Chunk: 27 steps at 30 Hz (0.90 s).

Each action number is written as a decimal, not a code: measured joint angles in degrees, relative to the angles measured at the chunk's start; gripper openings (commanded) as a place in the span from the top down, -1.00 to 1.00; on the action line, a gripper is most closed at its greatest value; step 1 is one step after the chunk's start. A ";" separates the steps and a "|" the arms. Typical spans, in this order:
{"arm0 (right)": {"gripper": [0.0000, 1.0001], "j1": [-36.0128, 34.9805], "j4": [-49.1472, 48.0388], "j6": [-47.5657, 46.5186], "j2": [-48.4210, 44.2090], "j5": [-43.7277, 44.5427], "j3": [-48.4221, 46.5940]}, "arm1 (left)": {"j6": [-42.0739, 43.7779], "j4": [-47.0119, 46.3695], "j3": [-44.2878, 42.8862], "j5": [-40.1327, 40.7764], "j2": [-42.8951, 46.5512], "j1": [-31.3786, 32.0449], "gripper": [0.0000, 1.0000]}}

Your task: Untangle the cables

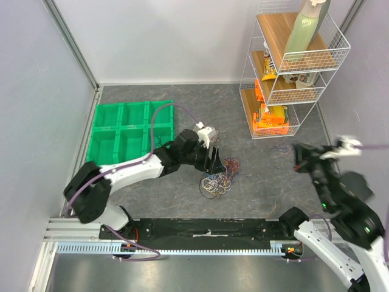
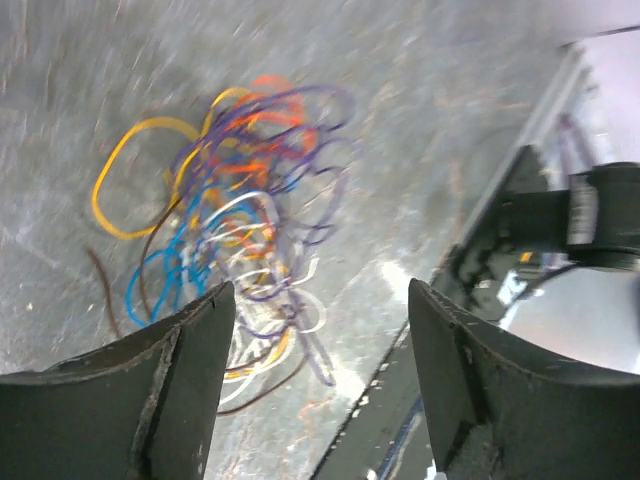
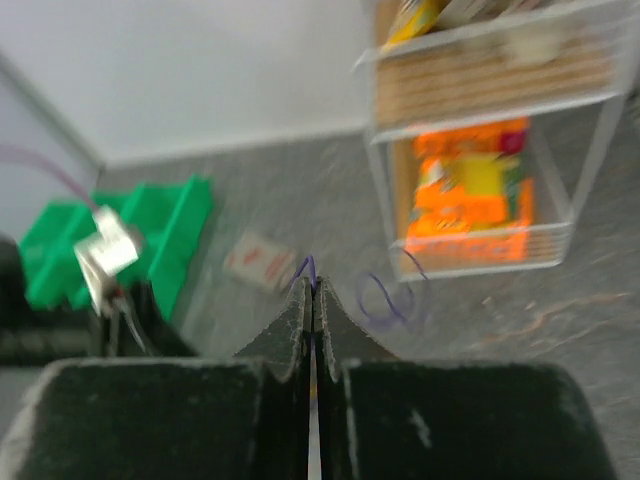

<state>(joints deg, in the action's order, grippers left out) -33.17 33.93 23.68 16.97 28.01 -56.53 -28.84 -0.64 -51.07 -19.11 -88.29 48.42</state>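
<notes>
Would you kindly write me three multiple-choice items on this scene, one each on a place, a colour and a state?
1. Where does the cable bunch lie? A on the wire shelf; B on the table beside the left gripper; C on the arms' base rail.
2. What colour is the compartment tray? A red; B green; C blue.
3. How is the left gripper? A open; B shut on a cable; C shut on nothing.
Answers: 1 B, the top view shows the bunch on the grey surface at the gripper's tip; 2 B, it is bright green; 3 A, the left wrist view shows a wide gap between the fingers.
</notes>
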 measured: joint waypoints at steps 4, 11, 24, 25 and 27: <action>1.00 -0.11 -0.79 1.05 7.98 -12.15 4.33 | 1.22 -2.10 0.22 -1.84 10.54 -0.02 -0.56; 1.00 -0.11 -5.40 1.29 12.68 -27.50 4.76 | 3.37 -10.91 1.29 -4.39 25.94 0.00 -0.85; 1.00 -0.11 -10.51 2.54 15.10 -40.83 4.76 | 10.95 -14.82 -8.37 -11.39 10.91 7.34 -0.68; 1.00 -0.11 -10.58 2.67 14.97 -41.22 4.76 | 11.39 -14.64 -8.72 -11.19 9.94 7.98 -0.60; 1.00 -0.11 -10.73 2.78 14.69 -41.64 4.76 | 12.15 -14.19 -9.33 -10.58 8.41 8.85 -0.38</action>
<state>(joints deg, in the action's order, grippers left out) -33.28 23.20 26.46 31.66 -13.63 -51.77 -16.69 -14.83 -60.40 -29.69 -79.88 57.28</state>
